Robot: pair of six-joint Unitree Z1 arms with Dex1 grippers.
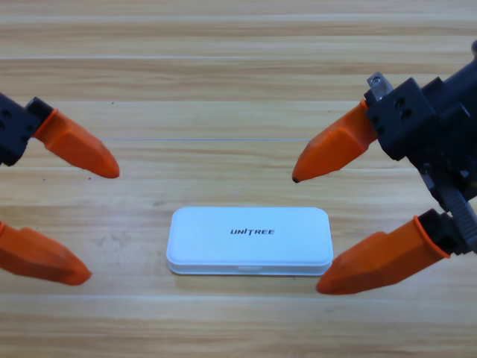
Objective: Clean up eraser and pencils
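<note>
Your right gripper (307, 231) gapes wide at the right edge, its lower jaw tip just beside the closed white case's (250, 240) right end; your left gripper (104, 224), equally wide, waits farther off. The case lies lengthwise across the wooden table (238, 60), near the middle of your view. You see no eraser or pencils; presumably they are shut inside.

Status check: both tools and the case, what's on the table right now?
Left tool open at left edge, empty. Right tool open, empty, beside the case's right end. White rectangular plastic case closed, mid-table. No eraser or pencils visible; nothing in the way.
</note>
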